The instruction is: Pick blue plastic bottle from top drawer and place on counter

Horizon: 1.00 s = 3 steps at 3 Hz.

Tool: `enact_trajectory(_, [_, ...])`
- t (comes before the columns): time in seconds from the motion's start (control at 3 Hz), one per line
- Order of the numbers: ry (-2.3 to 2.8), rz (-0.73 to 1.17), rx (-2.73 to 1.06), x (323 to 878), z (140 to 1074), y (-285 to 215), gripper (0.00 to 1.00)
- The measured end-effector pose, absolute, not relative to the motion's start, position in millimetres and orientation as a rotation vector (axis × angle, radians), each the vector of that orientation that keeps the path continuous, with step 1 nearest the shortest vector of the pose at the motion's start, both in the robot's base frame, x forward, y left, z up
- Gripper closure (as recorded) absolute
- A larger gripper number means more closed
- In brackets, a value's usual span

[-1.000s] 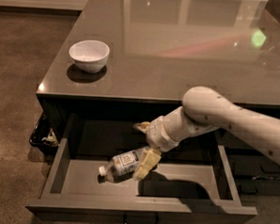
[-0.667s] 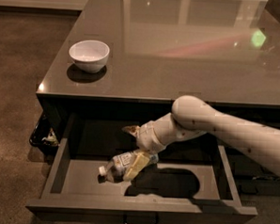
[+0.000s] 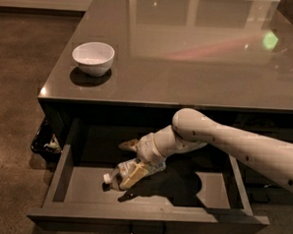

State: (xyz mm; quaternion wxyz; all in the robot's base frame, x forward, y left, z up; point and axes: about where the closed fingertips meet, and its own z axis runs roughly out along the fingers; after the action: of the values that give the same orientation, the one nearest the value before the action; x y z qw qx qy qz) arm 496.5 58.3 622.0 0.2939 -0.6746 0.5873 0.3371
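The blue plastic bottle [image 3: 116,173] lies on its side in the open top drawer [image 3: 201,190], white cap pointing left. My gripper [image 3: 130,161] reaches down into the drawer from the right and is right over the bottle. It is open: one fingertip [image 3: 127,145] sits behind the bottle and the other finger [image 3: 134,175] lies across the bottle's front side. The bottle rests on the drawer floor. The glossy dark counter [image 3: 189,57] spreads above the drawer.
A white bowl [image 3: 93,57] stands on the counter's left front part. A dark bin [image 3: 45,141] with light scraps sits on the floor left of the drawer. The drawer's metal handle [image 3: 147,232] is at the bottom edge. My arm spans the drawer's right half.
My gripper has moved left and lower in the drawer, closing in over the bottle. The bottle has stayed about where it was.
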Motion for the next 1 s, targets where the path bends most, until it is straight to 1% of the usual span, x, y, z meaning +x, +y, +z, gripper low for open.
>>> enact_trajectory(1.0, [1.564, 0.898, -1.796, 496.5, 622.1, 58.3, 0.88])
